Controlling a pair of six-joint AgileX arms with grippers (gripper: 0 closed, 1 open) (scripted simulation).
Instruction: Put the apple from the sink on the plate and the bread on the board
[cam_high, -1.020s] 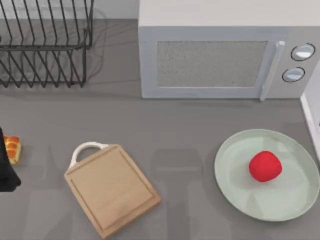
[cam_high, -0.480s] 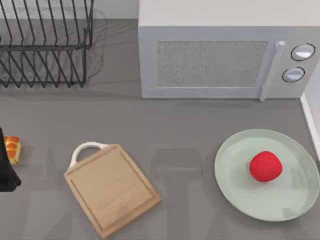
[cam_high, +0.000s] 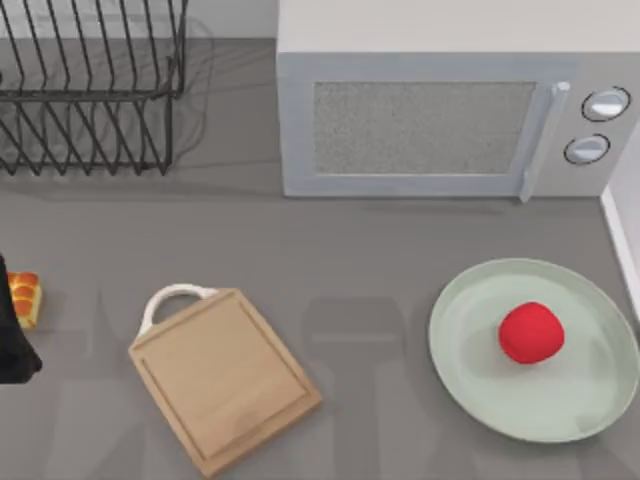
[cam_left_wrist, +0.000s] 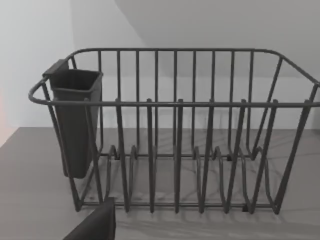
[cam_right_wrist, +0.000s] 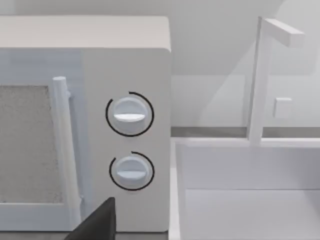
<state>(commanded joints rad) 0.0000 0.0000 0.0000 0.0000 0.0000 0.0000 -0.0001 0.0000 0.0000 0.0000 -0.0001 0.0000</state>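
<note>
The apple (cam_high: 531, 332) is a small, round, bright red ball. It sits on the plate (cam_high: 470, 375), near the middle. The plate is big, round and pale green, with a low rim, and it lies on the right side of the grey surface (cam_high: 380, 250).

The bread (cam_high: 25, 297) is at the far left edge of the top view. Its tops are shiny orange and its sides are pale. A black part of the left arm (cam_high: 12, 335) covers some of it, and the edge cuts off the rest. I cannot tell if the left tool is open or closed.

The board (cam_high: 225, 378) is light brown wood, a rectangle with a groove near its edge and a white loop handle (cam_high: 172, 298). It lies tilted, near the bread but not touching it, with nothing on it.

A dark wire dish rack (cam_left_wrist: 175, 130) holds a dark cup (cam_left_wrist: 75, 120). A pale microwave (cam_right_wrist: 90, 125) has two round knobs (cam_right_wrist: 130, 115). Beside it is a white sink (cam_right_wrist: 240, 190) with a tap (cam_right_wrist: 265, 75).
</note>
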